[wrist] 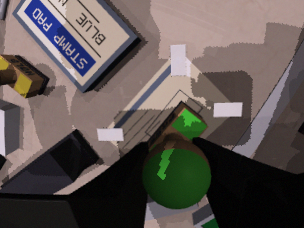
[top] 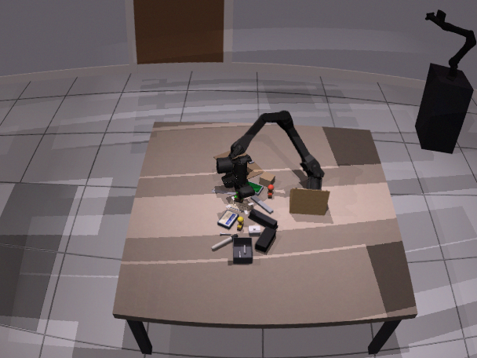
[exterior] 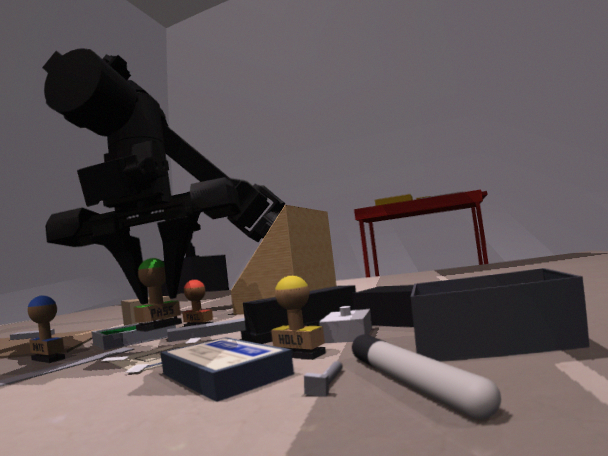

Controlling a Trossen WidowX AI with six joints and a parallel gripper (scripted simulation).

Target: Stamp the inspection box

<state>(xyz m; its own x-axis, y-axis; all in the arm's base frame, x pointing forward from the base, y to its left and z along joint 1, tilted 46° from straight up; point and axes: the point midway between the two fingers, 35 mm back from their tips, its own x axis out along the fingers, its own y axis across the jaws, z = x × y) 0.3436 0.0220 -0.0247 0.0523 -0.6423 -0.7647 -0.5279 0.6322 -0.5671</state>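
Observation:
My gripper (top: 238,198) (exterior: 158,299) (wrist: 170,147) is shut on the PASS stamp (exterior: 151,274) (wrist: 176,177), which has a green-topped knob. The stamp is upright and low over the card (top: 242,207) (wrist: 172,83). In the wrist view its base covers part of the box outline; whether it touches the card cannot be told. Its underside is hidden. White tabs (wrist: 178,60) (wrist: 228,109) lie at the card's edges. The open green pad (top: 256,188) (exterior: 119,330) is behind the card. A blue STAMP PAD box (top: 228,219) (exterior: 225,372) (wrist: 80,45) is on the card's other side.
HOLD stamp (top: 240,224) (exterior: 295,337) (wrist: 22,82), FAIL stamp (top: 271,190) (exterior: 196,316) and a blue-topped stamp (exterior: 45,346) stand nearby. Black blocks (top: 262,219) (top: 266,239), a dark bin (exterior: 500,320), a white marker (exterior: 435,377) and a wooden wedge (top: 309,202) (exterior: 310,250) are around.

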